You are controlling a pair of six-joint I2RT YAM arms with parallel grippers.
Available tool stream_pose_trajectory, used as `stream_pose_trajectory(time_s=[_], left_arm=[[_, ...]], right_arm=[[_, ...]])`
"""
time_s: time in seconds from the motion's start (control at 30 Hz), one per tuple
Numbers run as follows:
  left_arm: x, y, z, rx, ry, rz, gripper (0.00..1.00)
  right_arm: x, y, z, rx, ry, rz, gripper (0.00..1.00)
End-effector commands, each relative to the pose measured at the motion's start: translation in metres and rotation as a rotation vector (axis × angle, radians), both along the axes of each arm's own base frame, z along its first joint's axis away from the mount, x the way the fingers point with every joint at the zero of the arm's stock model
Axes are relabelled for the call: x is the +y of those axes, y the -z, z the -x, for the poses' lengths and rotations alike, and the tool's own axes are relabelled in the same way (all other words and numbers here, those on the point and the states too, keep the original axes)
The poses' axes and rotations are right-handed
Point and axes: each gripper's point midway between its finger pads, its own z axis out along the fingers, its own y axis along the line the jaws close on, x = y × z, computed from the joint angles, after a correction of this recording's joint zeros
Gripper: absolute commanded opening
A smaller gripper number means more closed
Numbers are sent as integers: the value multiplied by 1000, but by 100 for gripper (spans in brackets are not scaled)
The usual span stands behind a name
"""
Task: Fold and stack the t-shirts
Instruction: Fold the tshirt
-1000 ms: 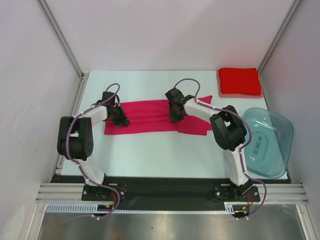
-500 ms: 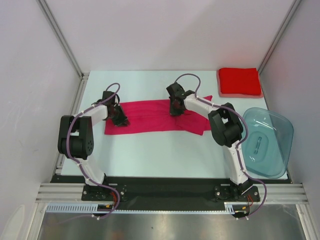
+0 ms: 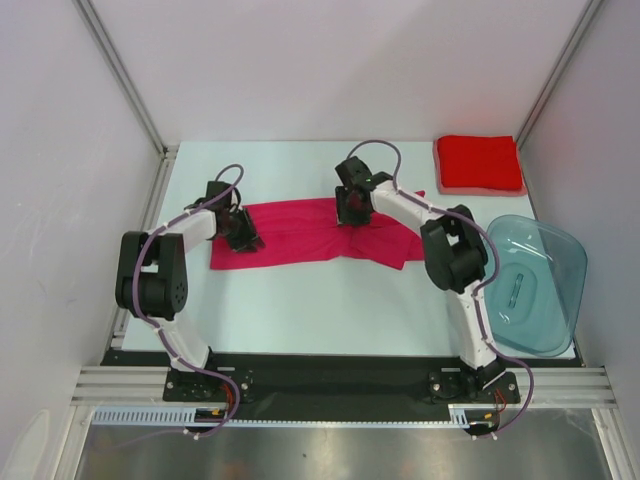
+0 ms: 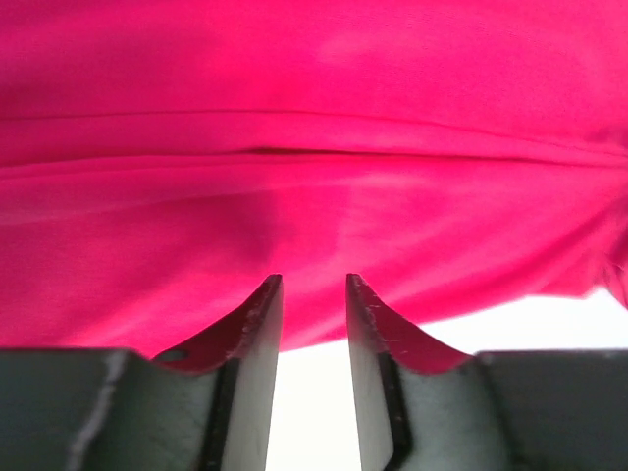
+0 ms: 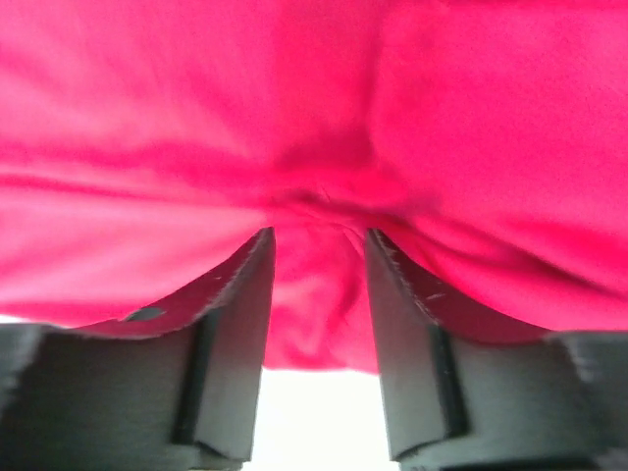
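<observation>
The magenta-pink t-shirt lies stretched left to right across the middle of the table. My left gripper rests at its left end. In the left wrist view the jaws stand a narrow gap apart over the shirt's near edge, with flat cloth and bare table between them. My right gripper is over the shirt's right half. In the right wrist view it is open over a bunched fold of the magenta cloth. The brighter red t-shirt lies folded at the far right corner.
A translucent blue-grey plastic tub stands at the right edge of the table, beside the right arm. White walls with metal frame posts close in the table on the left, back and right.
My right gripper has moved toward the back of the table, drawing the shirt's right part with it. My left gripper has stayed in place.
</observation>
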Motion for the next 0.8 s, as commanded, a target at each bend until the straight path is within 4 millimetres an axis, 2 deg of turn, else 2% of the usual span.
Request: stream_pose_trajectory(time_s=[0.0, 0.07, 0.1, 0.13, 0.17, 0.2, 0.27, 0.3, 0.37, 0.47, 0.57, 0.77], left_arm=[[-31, -44, -14, -174, 123, 52, 38], [-42, -51, -16, -200, 158, 61, 41], [-48, -52, -14, -199, 174, 64, 41], [-53, -52, -15, -196, 177, 75, 41], [-57, -51, -14, -191, 187, 86, 41], [-62, -51, -15, -193, 196, 100, 41], [-79, -51, -16, -192, 238, 170, 41], [-86, -52, -16, -192, 255, 194, 41], [-104, -57, -18, -199, 300, 216, 41], [-122, -61, -17, -199, 331, 241, 41], [-135, -63, -13, -197, 348, 274, 42], [-143, -57, -1, -172, 368, 290, 41]], right_arm=[[-30, -77, 7, -81, 1, -35, 53], [-54, -81, 12, -56, 28, -55, 55], [-65, -79, 25, -30, 32, -70, 56], [-84, -80, 23, -26, 69, -84, 56], [-91, -82, 24, -35, 73, -106, 57], [-105, -78, 36, -25, 84, -106, 57], [-127, -75, 34, -48, 109, -118, 60], [-137, -67, 40, -30, 122, -117, 61], [-154, -68, 36, -50, 146, -148, 63], [-166, -62, 32, -60, 145, -166, 63], [-164, -57, 28, -54, 126, -187, 63], [-167, -46, 22, -38, 144, -201, 56]])
